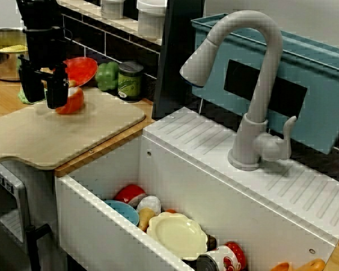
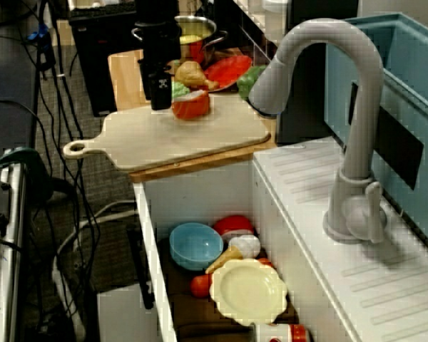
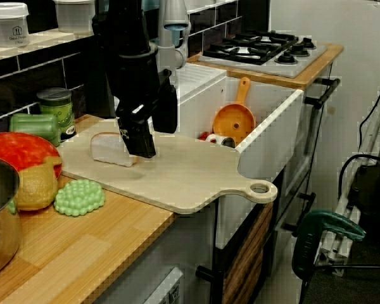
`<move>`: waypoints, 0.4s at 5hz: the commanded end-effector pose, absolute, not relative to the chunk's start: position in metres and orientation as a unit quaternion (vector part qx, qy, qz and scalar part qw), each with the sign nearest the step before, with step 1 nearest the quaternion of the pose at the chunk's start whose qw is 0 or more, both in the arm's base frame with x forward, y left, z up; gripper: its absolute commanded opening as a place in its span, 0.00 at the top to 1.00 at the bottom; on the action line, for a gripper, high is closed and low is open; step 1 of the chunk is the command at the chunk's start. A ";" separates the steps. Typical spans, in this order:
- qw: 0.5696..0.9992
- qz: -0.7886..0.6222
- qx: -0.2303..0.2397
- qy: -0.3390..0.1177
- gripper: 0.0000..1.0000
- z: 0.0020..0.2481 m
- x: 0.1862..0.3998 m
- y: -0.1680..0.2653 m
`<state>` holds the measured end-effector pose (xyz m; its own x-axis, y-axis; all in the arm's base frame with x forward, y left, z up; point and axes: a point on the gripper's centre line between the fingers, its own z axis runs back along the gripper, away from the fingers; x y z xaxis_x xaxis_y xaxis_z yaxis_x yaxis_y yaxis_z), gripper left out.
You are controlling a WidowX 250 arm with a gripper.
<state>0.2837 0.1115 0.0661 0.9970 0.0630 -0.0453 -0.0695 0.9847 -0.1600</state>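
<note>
Black is shown by the gripper (image 1: 42,103). The food piece (image 1: 73,100) beside it is coloured red on the skin and whitish on the cut face. The cutting board (image 1: 73,132) is plain pale beige, and the worktop (image 3: 82,247) is marked by light-brown wood grain. Near the worktop's back edge, a red plate (image 1: 83,69), a green pepper (image 1: 106,76) and a black-lidded jar (image 1: 130,82) with a green label are seen. The sink (image 1: 90,226) is white and the faucet (image 1: 254,84) grey; a pale yellow plate (image 1: 178,234) and a light blue bowl (image 2: 196,246) are held within
</note>
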 end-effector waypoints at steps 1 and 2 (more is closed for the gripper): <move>0.996 0.035 -0.078 -0.020 0.00 0.101 0.284 0.132; 0.996 0.035 -0.073 -0.041 0.00 0.102 0.284 0.133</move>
<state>0.2842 0.1261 0.0803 0.9966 0.0824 0.0056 -0.0801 0.9809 -0.1772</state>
